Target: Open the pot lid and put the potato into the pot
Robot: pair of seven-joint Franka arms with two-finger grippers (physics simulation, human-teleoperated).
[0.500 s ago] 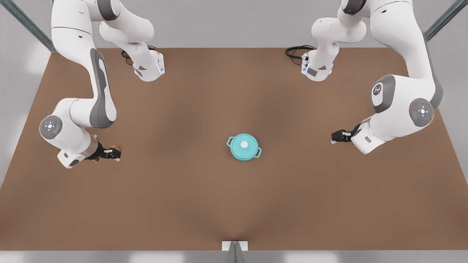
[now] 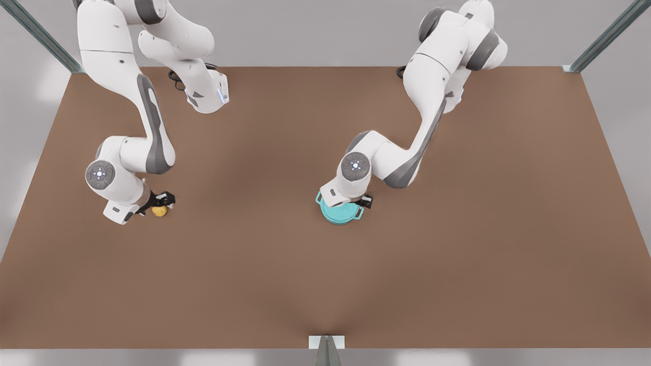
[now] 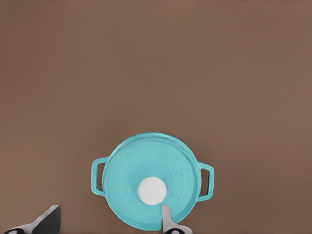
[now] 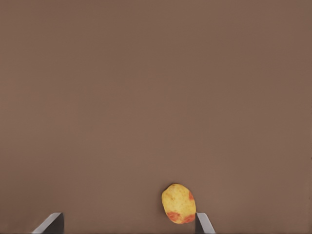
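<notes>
1. Teal pot (image 2: 339, 215) stands near the middle of the brown tabletop (image 2: 325, 284), with the pot lid (image 3: 151, 187) seated flat on it and the white knob (image 3: 151, 190) at the lid's centre.
2. Left gripper (image 3: 109, 222) is directly above the pot; in the front view its arm's wrist covers most of the lid. Its fingers are spread wide: one fingertip (image 3: 165, 217) lies over the lid just beside the knob, the other is out past the pot's rim. It holds nothing.
3. Potato (image 2: 159, 211), a yellow-orange lump with reddish patches, lies on the tabletop at the front view's left, well apart from the pot.
4. Right gripper (image 2: 164, 199) is just above the potato. In the right wrist view its fingers stand wide apart, the potato (image 4: 178, 203) close beside one finger (image 4: 203, 223) and far from the other; whether that finger touches it cannot be told. It grips nothing.
</notes>
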